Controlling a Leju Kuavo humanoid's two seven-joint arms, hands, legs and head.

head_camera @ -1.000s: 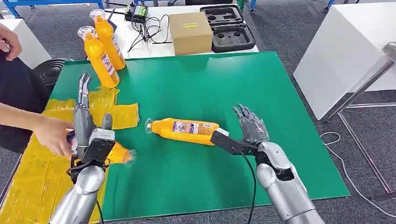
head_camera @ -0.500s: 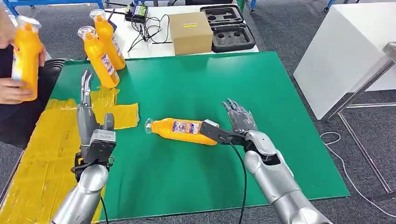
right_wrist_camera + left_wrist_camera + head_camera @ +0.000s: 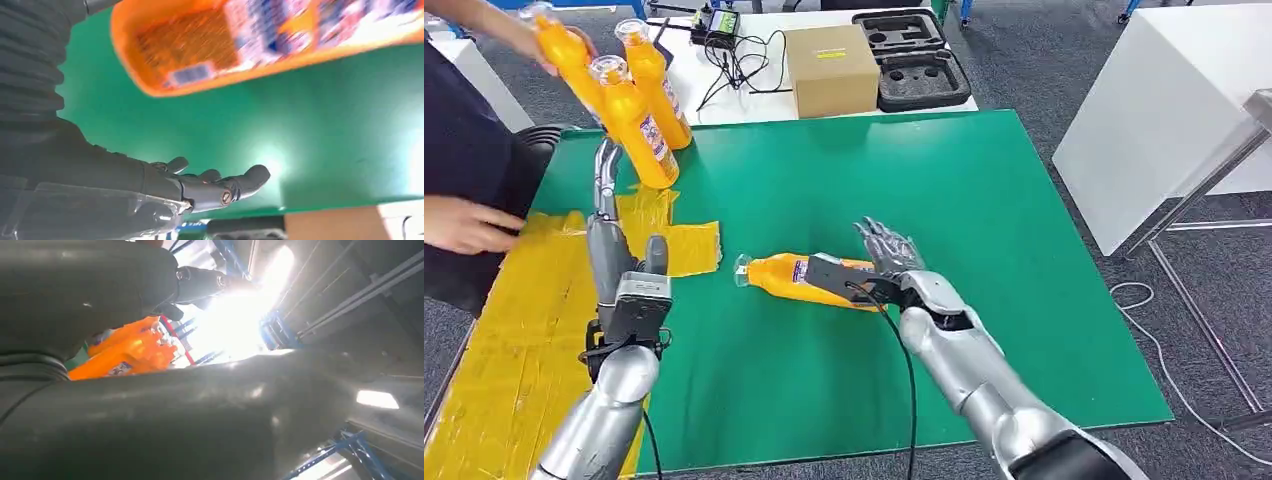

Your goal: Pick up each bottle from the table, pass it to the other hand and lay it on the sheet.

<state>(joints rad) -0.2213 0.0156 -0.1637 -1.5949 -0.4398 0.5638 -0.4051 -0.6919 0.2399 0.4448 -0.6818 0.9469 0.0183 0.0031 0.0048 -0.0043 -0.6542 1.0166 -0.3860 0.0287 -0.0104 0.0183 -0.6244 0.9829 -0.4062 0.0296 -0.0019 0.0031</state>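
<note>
Green mat (image 3: 1044, 250) — lying bottle (image 3: 789, 277) just beside open right robot hand (image 3: 891, 255).

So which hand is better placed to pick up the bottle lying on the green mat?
Right. The right hand hangs open beside the lying bottle, while the left hand is over the yellow sheet.
</note>
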